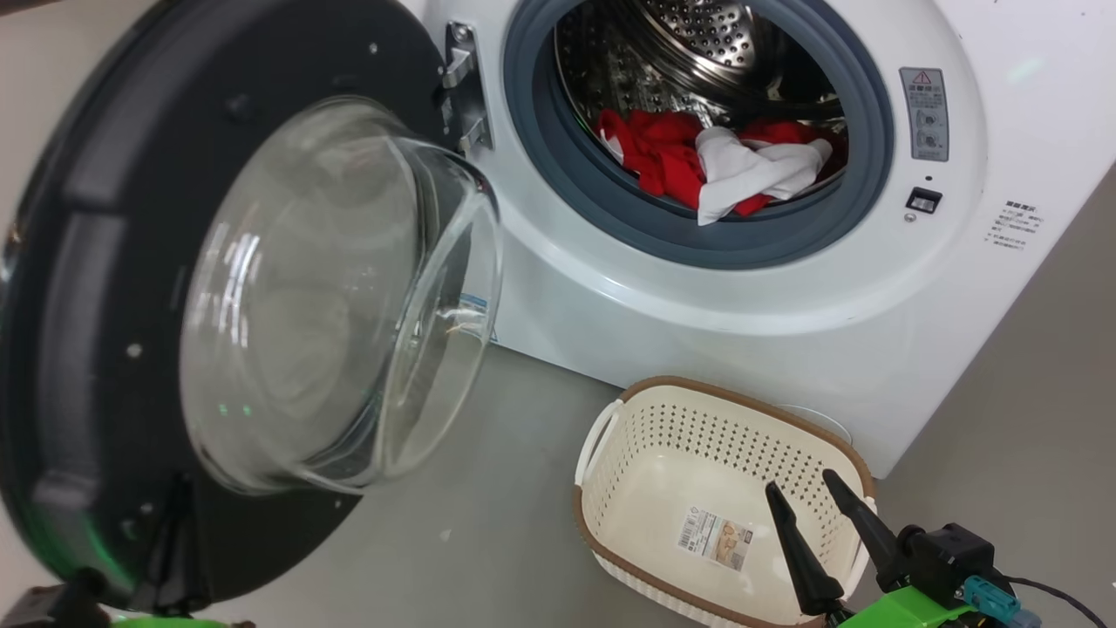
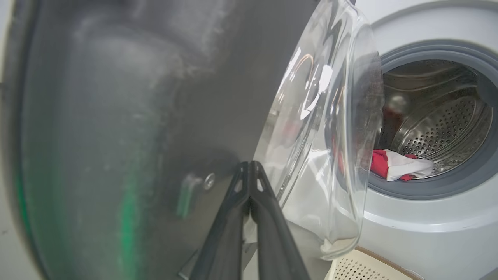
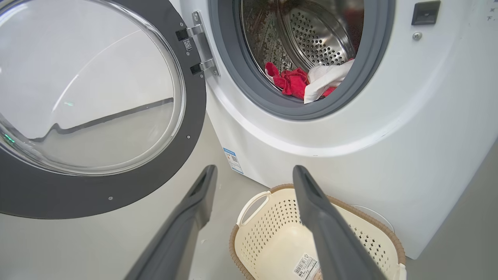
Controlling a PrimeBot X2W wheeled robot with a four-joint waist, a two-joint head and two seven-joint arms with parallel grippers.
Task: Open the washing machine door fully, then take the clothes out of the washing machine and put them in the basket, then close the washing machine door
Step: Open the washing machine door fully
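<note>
The left gripper (image 2: 249,166), pinched together and empty, noses the nine-o'clock washing machine door (image 1: 96,262), probably to push it wider; the right gripper (image 1: 800,484) hovers spread wide over the five-o'clock basket (image 1: 645,388).

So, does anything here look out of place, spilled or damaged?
Nothing looks damaged or spilled. Only the white garment droops from the drum over the grey rubber ring. The basket stands upright below, and the washing machine door hangs open.
</note>
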